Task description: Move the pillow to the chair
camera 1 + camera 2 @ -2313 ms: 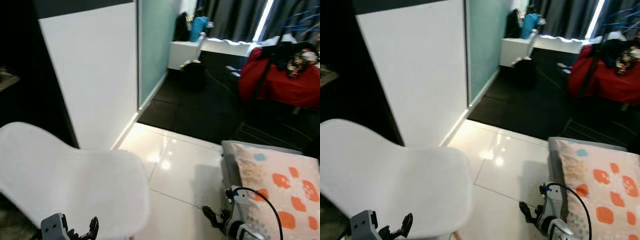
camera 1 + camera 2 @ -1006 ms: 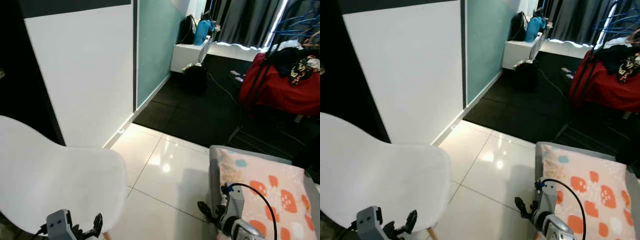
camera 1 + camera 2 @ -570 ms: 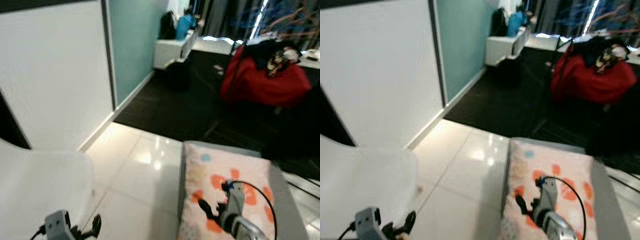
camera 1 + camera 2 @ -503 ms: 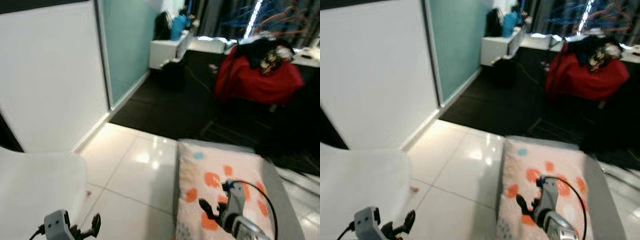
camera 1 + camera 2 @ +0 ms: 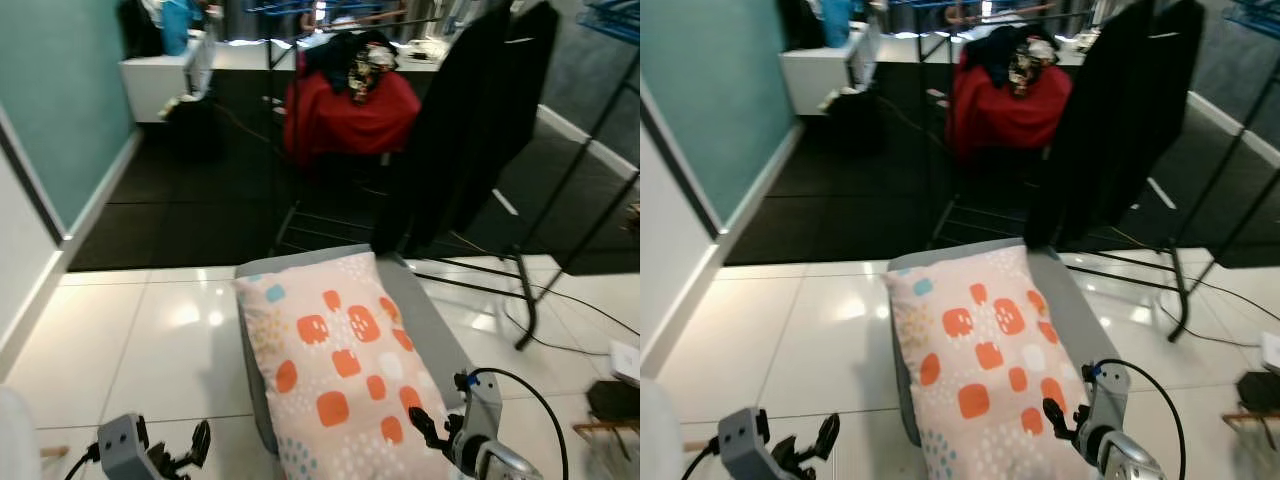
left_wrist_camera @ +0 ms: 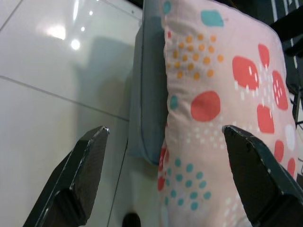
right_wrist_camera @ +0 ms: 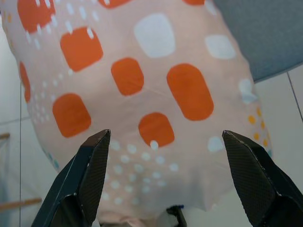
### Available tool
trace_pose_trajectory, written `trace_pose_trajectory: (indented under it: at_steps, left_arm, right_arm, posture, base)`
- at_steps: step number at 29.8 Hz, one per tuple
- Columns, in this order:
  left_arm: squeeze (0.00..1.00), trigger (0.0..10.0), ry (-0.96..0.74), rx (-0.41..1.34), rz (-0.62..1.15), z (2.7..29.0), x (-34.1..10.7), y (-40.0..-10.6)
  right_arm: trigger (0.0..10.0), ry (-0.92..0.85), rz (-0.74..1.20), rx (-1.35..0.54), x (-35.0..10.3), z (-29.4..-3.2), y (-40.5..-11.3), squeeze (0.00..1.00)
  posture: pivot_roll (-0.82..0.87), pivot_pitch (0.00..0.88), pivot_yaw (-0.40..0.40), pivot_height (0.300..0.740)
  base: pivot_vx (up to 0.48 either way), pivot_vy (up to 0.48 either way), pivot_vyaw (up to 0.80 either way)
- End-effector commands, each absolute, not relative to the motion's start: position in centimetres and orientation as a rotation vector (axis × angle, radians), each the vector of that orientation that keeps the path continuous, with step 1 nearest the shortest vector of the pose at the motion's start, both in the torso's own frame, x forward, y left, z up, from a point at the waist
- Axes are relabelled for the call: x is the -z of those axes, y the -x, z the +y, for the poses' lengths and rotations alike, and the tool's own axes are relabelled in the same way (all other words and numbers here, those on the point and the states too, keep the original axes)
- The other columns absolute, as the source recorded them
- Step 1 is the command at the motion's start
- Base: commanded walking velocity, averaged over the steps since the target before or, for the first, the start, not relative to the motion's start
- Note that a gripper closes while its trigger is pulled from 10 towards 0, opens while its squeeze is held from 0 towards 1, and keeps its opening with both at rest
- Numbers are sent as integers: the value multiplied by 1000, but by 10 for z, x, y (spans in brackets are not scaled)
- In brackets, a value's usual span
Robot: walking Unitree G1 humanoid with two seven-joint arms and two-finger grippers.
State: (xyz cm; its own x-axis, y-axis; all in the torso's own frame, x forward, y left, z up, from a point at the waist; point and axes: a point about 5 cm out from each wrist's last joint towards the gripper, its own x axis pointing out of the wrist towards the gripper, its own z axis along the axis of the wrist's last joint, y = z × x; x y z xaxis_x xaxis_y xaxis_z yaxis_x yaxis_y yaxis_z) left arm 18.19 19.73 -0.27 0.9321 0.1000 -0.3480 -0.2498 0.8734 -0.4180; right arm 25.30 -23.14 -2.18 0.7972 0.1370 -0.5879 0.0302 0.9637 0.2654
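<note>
While the pillow (image 5: 335, 365) lies untouched on its grey cushion (image 5: 425, 325), both grippers are held wide apart — left gripper (image 6: 163, 175), right gripper (image 7: 163, 177) — apparently readied for a two-sided grasp

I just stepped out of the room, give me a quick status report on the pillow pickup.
Left gripper and right gripper open, low, empty. Pillow lies on grey cushion, ungrasped. Clothes rack stands just beyond.
</note>
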Motion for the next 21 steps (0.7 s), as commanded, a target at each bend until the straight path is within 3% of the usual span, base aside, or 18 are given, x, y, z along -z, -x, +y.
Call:
trace_pose_trajectory:
  at_steps: [1, 17, 21]
  left_arm:
    - [0, 10000, 475, -210, 357, 205, 9, -173]
    - [0, 10000, 457, -221, 354, 206, 8, -172]
    - [0, 10000, 455, -213, 356, 205, 7, -173]
  right_arm:
    - [10000, -288, 656, -55, 26, -225, -250, 0]
    - [10000, -287, 666, -58, 29, -224, -249, 0]
    - [10000, -287, 670, -52, 29, -226, -248, 0]
  posture:
    - [-104, 56, -11, 740]
    - [-90, 80, -33, 740]
    - [-94, 82, -41, 740]
  base:
    - [0, 0, 0]
    - [0, 0, 0]
    - [0, -382, 0]
